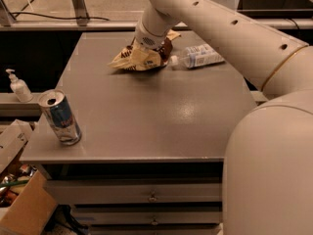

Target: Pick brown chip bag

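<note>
While the arm point(220, 28) half hides it, claw point(147, 52) over brown chip bag point(128, 60)

Gripper point(146, 50) sat on brown chip bag point(131, 59) at table's point(156, 116) 12 o'clock; bottle point(200, 57) at bag's 3, can point(59, 117) at 8.

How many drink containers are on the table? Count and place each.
2. A can stands at the near left corner; a clear plastic bottle lies at the far side, right of the brown chip bag, where the gripper is. The arm may hide more.
</note>
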{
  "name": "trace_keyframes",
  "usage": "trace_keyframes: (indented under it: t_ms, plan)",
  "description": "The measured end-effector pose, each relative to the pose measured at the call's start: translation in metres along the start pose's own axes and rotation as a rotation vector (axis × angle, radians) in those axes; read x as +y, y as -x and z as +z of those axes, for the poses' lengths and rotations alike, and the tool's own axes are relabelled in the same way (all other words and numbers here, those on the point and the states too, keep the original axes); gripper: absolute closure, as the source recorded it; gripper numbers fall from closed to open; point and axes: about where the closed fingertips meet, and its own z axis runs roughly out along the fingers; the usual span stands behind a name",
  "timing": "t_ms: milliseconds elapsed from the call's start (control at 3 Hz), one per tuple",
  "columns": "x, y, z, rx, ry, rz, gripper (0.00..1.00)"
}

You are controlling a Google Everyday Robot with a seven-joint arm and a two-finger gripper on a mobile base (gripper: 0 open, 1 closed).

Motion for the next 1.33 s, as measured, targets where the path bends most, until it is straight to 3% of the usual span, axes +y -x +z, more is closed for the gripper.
trace_keyframes:
  t_ms: [333, 667, 1333]
  plan:
    - [0.007, 0.013, -0.016, -0.022, 0.006, -0.023, 0.87]
    - [0.017, 0.038, -0.032, -0.056, 0.024, -0.058, 1.00]
    - [0.041, 0.113, -0.070, -0.206, 0.090, -0.130, 1.00]
